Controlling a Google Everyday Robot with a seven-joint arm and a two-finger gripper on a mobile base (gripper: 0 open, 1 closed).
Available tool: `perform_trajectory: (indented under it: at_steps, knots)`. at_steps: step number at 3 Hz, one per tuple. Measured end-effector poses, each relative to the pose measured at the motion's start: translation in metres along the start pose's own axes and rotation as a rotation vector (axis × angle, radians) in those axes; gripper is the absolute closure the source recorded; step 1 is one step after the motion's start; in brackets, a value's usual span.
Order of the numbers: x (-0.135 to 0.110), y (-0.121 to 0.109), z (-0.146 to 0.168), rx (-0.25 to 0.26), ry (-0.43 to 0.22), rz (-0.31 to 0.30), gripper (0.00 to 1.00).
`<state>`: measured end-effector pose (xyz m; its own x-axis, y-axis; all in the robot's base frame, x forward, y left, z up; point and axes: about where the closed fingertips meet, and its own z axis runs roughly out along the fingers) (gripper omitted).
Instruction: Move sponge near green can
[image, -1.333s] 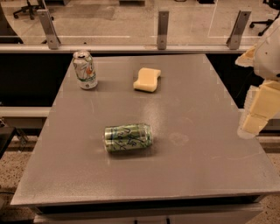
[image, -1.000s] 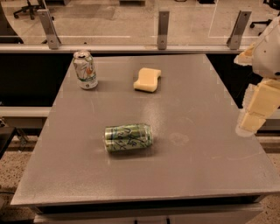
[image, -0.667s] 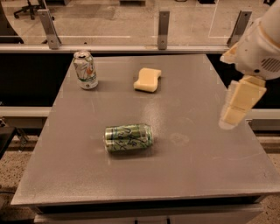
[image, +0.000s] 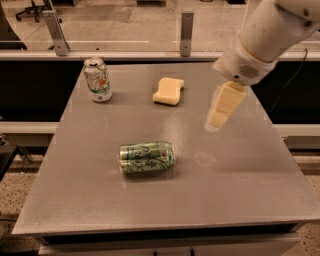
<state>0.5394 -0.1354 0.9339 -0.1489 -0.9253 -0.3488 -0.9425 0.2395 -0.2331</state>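
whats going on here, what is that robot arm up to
The robot's gripper hangs above the right part of the table, touching nothing. The sponge lies toward the back of the table and has not been picked up. The green can lies on its side nearer the front, well apart from the sponge. A white can stands upright at the back, on the picture's left.

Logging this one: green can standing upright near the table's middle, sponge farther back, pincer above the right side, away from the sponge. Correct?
No. The camera view shows the green can lying on its side, not upright. The rest holds: sponge farther back on the table, pincer above the right side, away from the sponge.
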Motion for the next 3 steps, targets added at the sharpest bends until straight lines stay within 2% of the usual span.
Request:
perform_trajectory:
  at_steps: [2,3]
  knots:
    - [-0.045,-0.042,0.05,-0.007,-0.045,0.039,0.0]
    - [-0.058,-0.06,0.074,0.009,-0.041,0.088,0.0]
